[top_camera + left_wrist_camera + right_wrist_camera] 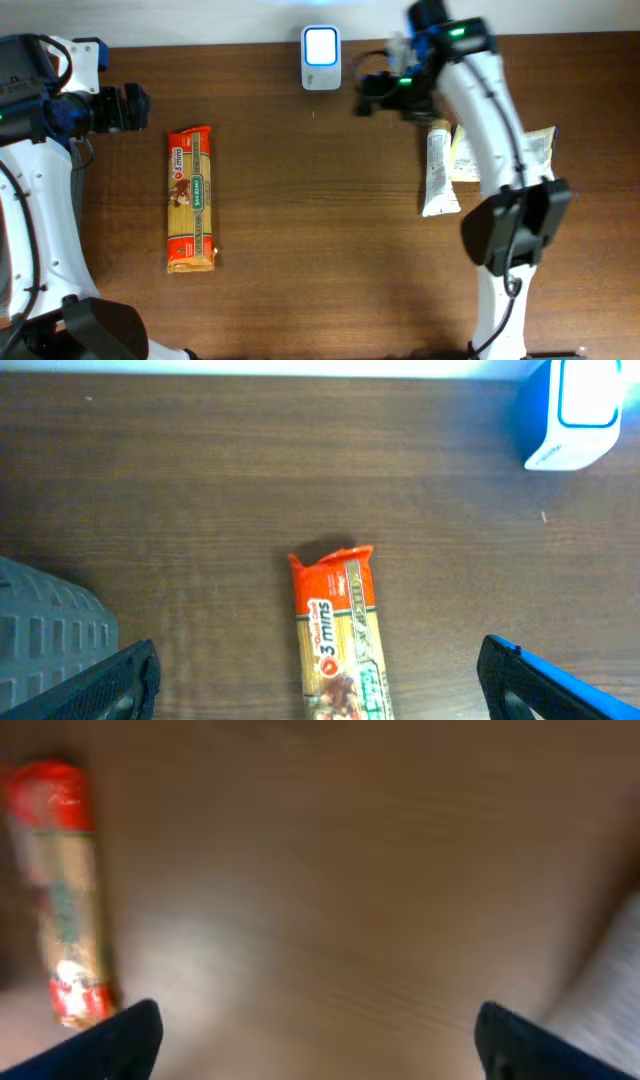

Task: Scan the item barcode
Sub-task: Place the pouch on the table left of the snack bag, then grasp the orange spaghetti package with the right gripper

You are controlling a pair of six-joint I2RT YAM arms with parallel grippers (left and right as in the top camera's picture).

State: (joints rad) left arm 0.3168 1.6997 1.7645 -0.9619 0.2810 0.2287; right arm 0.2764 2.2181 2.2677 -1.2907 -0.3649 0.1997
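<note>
Overhead: dark wood table (320, 250), white wall (200, 20) strip at the back. Scanner (321, 58) sits back centre. Orange spaghetti packet (191, 200) lies flat, lengthwise, left of centre. White tube (438, 170) and pale pouch (540, 145) are partly under the right arm. Left gripper (138, 107) and right gripper (362, 97): jaws apart, empty.
Left wrist: packet's lower end cut off.
Right wrist: blurred, packet print unreadable.

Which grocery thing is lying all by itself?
The long orange spaghetti packet, alone on the left. The white tube and the pale yellow packet lie together on the right.

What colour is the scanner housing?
The scanner is white with a blue side; the left wrist view shows it best.
</note>
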